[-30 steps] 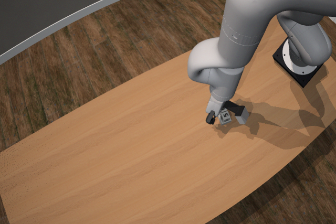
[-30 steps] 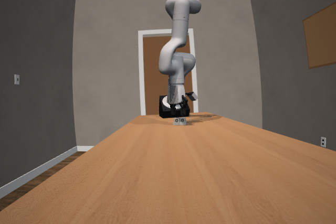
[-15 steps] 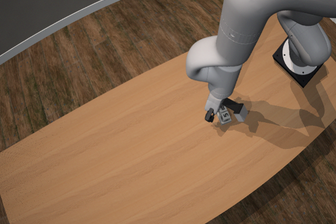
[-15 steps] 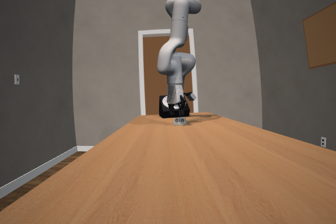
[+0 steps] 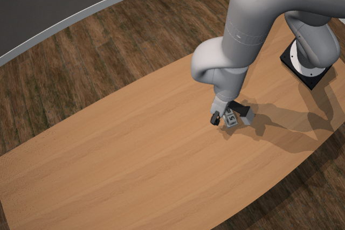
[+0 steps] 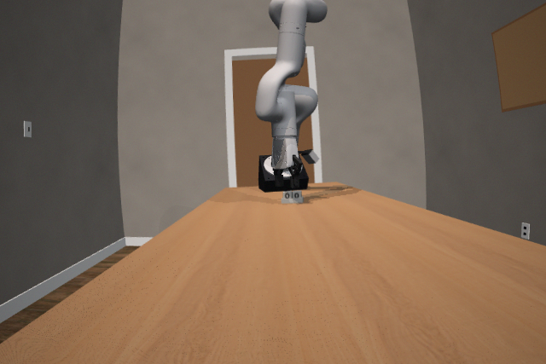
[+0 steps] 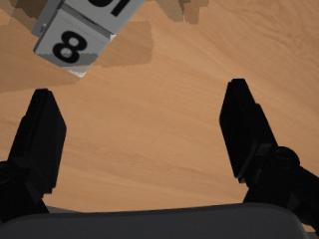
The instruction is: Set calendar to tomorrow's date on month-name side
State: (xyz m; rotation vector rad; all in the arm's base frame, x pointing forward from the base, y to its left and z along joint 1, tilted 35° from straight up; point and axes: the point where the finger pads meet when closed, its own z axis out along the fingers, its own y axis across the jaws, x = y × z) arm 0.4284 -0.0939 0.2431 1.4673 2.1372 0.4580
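grey shallow calendar tray (image 7: 42, 26) on the wooden table (image 5: 139, 152) holds two pale number cubes (image 7: 90, 16) side by side, top faces reading 5 and 8. the black two-finger gripper (image 7: 143, 135) hangs just beside them, fingers spread wide on nothing. the month's name is too small to read, and the arm hides part of the tray from above.

Matt wood-grain table (image 5: 139, 149)

Grey cubes (image 7: 86, 10) (black digits), tan wood-grain table (image 5: 139, 152), seemingly black jaws.
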